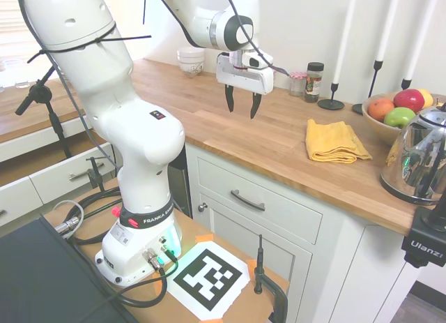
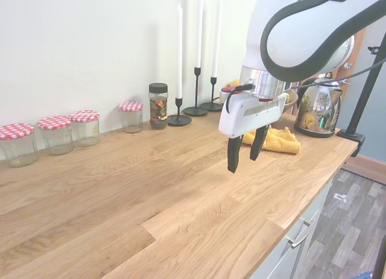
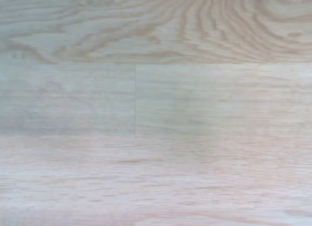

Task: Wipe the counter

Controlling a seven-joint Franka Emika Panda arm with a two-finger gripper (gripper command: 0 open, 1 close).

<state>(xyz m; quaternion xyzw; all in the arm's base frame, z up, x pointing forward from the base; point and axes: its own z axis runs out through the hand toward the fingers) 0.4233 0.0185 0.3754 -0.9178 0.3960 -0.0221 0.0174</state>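
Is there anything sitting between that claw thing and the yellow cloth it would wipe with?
Nothing visible. The open tool hangs over bare counter, and only empty wood lies between it and the folded yellow cloth.

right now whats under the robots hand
Only bare warm-brown wooden butcher-block counter lies beneath the open hand; the folded yellow cloth sits apart. Nothing looks hidden there.
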